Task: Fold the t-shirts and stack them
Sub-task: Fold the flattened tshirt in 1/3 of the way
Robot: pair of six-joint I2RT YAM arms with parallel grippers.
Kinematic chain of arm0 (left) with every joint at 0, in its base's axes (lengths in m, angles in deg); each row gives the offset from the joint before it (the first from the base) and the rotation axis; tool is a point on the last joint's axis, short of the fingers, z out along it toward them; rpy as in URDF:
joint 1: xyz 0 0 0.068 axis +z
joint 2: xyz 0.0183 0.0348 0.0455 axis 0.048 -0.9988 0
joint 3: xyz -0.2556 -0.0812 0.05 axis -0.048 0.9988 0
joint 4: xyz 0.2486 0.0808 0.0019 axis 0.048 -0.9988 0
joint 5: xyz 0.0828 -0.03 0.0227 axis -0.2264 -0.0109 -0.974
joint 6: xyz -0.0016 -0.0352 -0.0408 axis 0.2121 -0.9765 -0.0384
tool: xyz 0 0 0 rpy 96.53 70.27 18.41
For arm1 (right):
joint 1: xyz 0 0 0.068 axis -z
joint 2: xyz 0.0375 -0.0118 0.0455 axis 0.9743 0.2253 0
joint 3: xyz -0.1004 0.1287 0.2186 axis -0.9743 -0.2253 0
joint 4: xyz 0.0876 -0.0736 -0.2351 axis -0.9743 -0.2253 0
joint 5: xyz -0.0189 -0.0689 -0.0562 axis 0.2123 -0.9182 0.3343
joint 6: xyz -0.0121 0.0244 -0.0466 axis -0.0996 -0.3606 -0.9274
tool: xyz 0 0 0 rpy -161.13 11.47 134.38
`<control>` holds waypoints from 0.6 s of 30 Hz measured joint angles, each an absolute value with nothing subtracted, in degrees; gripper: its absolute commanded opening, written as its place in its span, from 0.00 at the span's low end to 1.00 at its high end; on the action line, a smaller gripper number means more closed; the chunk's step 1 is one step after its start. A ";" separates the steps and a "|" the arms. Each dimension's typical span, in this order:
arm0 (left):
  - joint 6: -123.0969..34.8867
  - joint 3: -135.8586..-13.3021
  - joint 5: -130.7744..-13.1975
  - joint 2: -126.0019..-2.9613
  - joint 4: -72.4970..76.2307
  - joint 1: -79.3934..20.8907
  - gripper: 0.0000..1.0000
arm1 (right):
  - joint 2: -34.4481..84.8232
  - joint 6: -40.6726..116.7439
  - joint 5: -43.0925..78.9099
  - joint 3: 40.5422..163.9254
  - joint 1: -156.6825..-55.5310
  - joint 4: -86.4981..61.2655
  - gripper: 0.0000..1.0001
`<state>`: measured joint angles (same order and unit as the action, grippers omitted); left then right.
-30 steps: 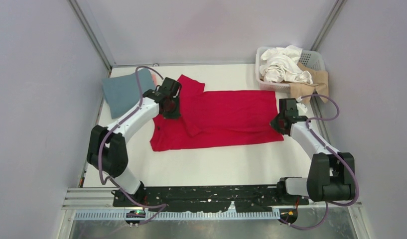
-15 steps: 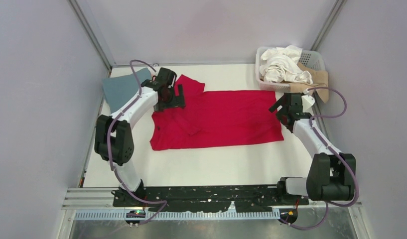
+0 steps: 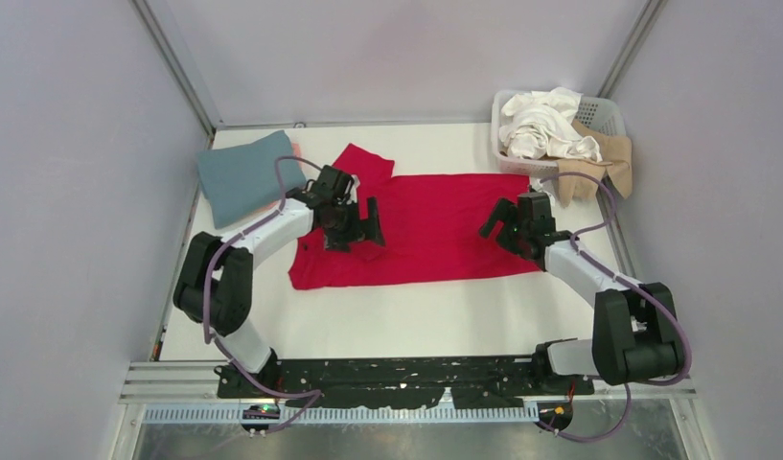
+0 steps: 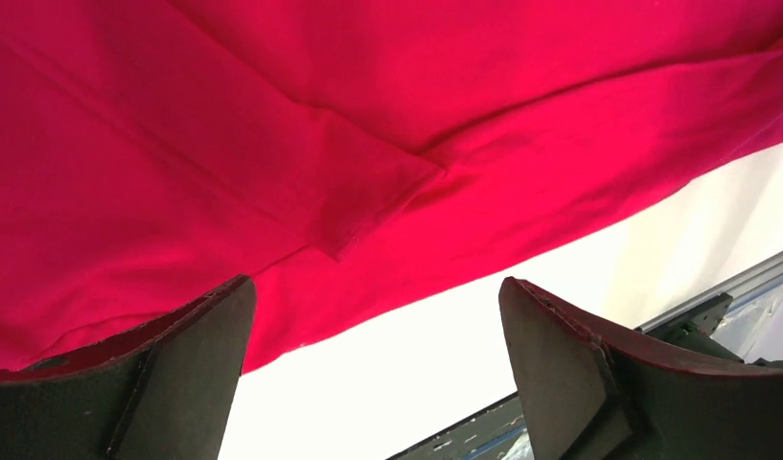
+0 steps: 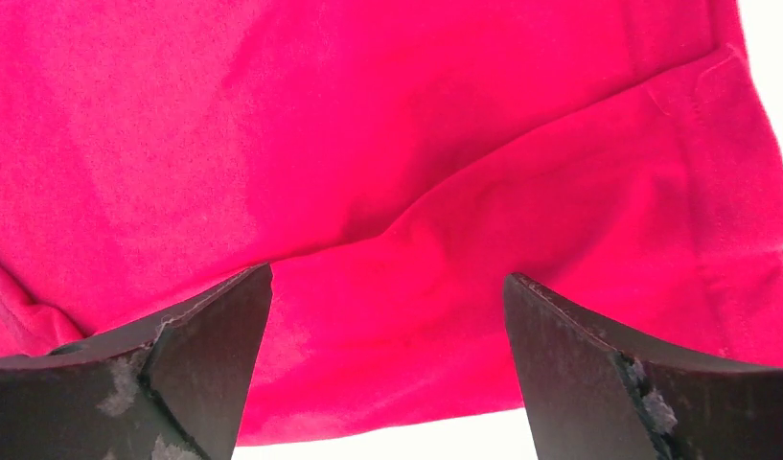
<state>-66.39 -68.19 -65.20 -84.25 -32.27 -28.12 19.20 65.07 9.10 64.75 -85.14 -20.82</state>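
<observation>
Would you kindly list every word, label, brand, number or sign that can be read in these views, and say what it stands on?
None: no readable text in any view.
The red t-shirt is plain, no print or tag showing.
The folded teal-blue t-shirt, the white basket and the white cloth in it show no lettering.
The lit device on the front rail is too small to read.

No text, label, brand, number or sign could be read in any of the three views; any marks were too small to read.
</observation>
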 measured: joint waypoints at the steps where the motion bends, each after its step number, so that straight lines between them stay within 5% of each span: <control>1: -66.61 -68.19 -64.85 -84.75 -31.61 -28.42 1.00 | 20.03 64.94 9.58 64.75 -85.23 -20.47 0.95; 18: -67.22 -68.39 -64.61 -91.64 -28.44 -28.25 1.00 | 25.88 64.28 10.43 64.75 -85.27 -18.68 0.95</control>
<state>-67.22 -68.39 -64.61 -91.64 -28.44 -28.25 25.88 64.28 10.43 64.75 -85.27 -18.68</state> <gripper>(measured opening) 0.994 0.952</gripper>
